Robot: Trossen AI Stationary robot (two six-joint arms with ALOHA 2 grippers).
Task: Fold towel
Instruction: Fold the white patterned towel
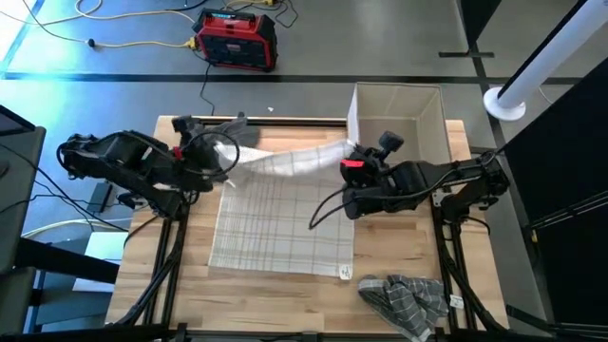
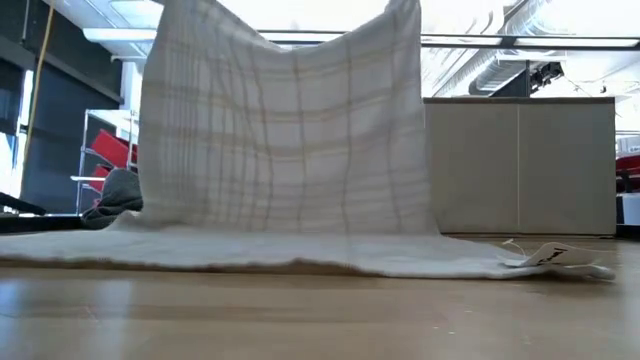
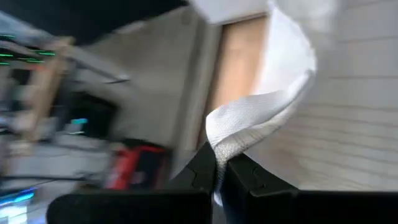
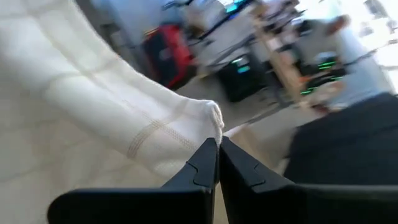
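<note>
A white towel with faint checked lines (image 1: 280, 223) lies with its near part flat on the wooden table, a tag (image 1: 344, 272) at its near right corner. Its far edge is lifted and hangs like a curtain in the low view (image 2: 285, 130). My left gripper (image 1: 226, 157) is shut on the far left corner, and my right gripper (image 1: 347, 160) is shut on the far right corner. My left gripper pinches the towel's far left corner (image 3: 225, 148) between its two fingers. The corner is raised off the table and the cloth falls away from it to the table. My right gripper pinches the towel's far right corner (image 4: 206, 129) between its two fingers. That corner is lifted, and the cloth sags between the two holds.
An open white box (image 1: 399, 119) stands at the far right of the table. A crumpled grey checked cloth (image 1: 408, 299) lies at the near right corner. Another grey cloth (image 1: 220, 126) lies at the far left edge. A red device (image 1: 236, 40) sits on the floor beyond.
</note>
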